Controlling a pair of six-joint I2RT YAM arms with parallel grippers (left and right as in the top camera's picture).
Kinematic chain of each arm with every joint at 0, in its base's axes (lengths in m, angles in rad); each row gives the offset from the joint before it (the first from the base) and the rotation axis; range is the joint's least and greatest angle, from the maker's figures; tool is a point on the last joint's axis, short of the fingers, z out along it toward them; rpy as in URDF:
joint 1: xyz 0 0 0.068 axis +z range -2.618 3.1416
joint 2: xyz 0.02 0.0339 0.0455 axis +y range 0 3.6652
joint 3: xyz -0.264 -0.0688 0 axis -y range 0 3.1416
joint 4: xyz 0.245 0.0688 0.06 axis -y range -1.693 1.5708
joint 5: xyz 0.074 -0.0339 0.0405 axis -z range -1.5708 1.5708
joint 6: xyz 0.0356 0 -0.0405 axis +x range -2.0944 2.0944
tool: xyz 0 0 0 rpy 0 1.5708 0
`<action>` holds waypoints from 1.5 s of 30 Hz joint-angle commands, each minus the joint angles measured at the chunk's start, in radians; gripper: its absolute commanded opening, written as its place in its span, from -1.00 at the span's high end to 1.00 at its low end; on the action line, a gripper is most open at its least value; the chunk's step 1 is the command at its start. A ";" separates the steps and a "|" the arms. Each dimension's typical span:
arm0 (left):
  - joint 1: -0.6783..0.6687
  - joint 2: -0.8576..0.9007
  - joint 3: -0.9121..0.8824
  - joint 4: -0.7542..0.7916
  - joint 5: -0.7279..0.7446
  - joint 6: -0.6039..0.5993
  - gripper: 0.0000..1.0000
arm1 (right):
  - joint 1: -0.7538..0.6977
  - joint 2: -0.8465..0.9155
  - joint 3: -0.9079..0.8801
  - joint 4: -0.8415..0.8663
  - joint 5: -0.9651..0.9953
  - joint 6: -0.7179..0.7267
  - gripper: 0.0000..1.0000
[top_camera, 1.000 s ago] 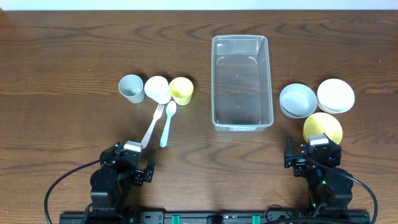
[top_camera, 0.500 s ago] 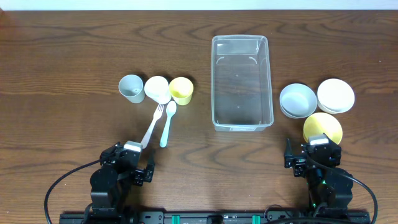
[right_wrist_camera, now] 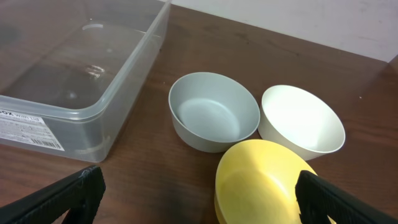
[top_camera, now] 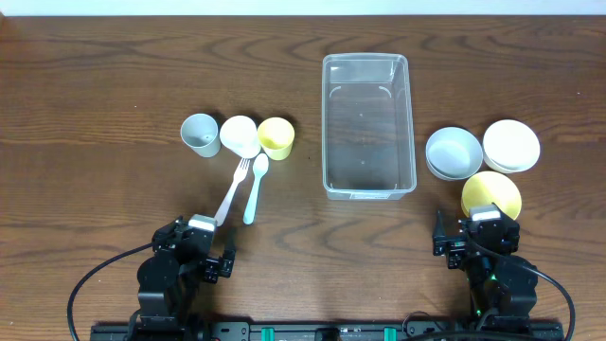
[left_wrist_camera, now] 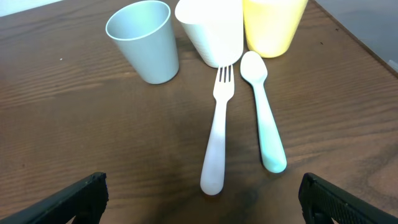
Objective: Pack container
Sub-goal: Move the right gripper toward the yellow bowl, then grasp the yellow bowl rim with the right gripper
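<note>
Now, nothing is packed yet; the container [top_camera: 369, 133] stands empty in the middle of the table [top_camera: 114, 76], between the cups on your left and the bowls on your right. Both grippers sit low at the near edge; the left gripper [left_wrist_camera: 205, 196] has its fingers wide apart just before the fork [left_wrist_camera: 217, 130] handle; the right gripper [right_wrist_camera: 202, 199] has them spread too, in front of the yellow bowl [right_wrist_camera: 264, 180]. I judge the first pick is the step in hand; take this bowl, it is nearest. I cannot tell if it stands upright, so check; pinch the rim, lift straight up away from the grey bowl [right_wrist_camera: 213, 112], and set it at one end of the container.
</note>
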 commanded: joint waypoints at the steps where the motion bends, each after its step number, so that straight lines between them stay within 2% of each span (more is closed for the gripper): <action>1: 0.005 -0.006 -0.011 0.002 0.003 -0.016 -0.96 | -0.003 -0.010 -0.005 0.002 -0.006 -0.006 -0.98; 6: 0.005 -0.006 -0.011 0.002 0.003 -0.016 -0.96 | -0.003 -0.010 -0.005 0.027 -0.024 -0.003 -0.98; 12: 0.005 -0.006 -0.011 0.002 0.003 -0.016 -0.96 | -0.003 -0.010 -0.004 0.151 -0.473 0.285 -0.98; 15: 0.005 -0.006 -0.011 0.002 0.003 -0.016 -0.96 | -0.003 -0.009 0.003 0.196 -0.555 0.352 -0.99; 18: 0.005 -0.006 -0.011 0.002 0.003 -0.016 -0.96 | -0.003 0.027 0.047 0.175 -0.515 0.402 -0.99; 21: 0.005 -0.006 -0.011 0.002 0.003 -0.016 -0.96 | -0.003 0.131 0.145 0.103 -0.437 0.384 -0.99; 26: 0.005 -0.006 -0.011 0.002 0.003 -0.016 -0.96 | -0.003 0.461 0.463 -0.133 -0.219 0.256 -0.98; 30: 0.005 -0.006 -0.011 0.002 0.003 -0.016 -0.96 | -0.008 0.742 0.732 -0.297 -0.053 0.232 -0.98; 32: 0.005 -0.006 -0.011 0.002 0.003 -0.016 -0.96 | -0.026 0.861 0.846 -0.351 -0.057 0.233 -0.98; 35: 0.005 -0.006 -0.011 0.002 0.003 -0.016 -0.96 | -0.041 1.008 0.993 -0.455 -0.213 0.262 -0.98; 37: 0.005 -0.006 -0.011 0.002 0.003 -0.016 -0.96 | -0.050 1.083 1.048 -0.477 -0.136 0.269 -0.98; 41: 0.005 -0.006 -0.011 0.002 0.003 -0.016 -0.96 | -0.112 1.206 1.057 -0.451 0.183 0.499 -0.98; 45: 0.005 -0.006 -0.011 0.002 0.003 -0.016 -0.96 | -0.202 1.342 1.057 -0.443 0.251 0.592 -0.98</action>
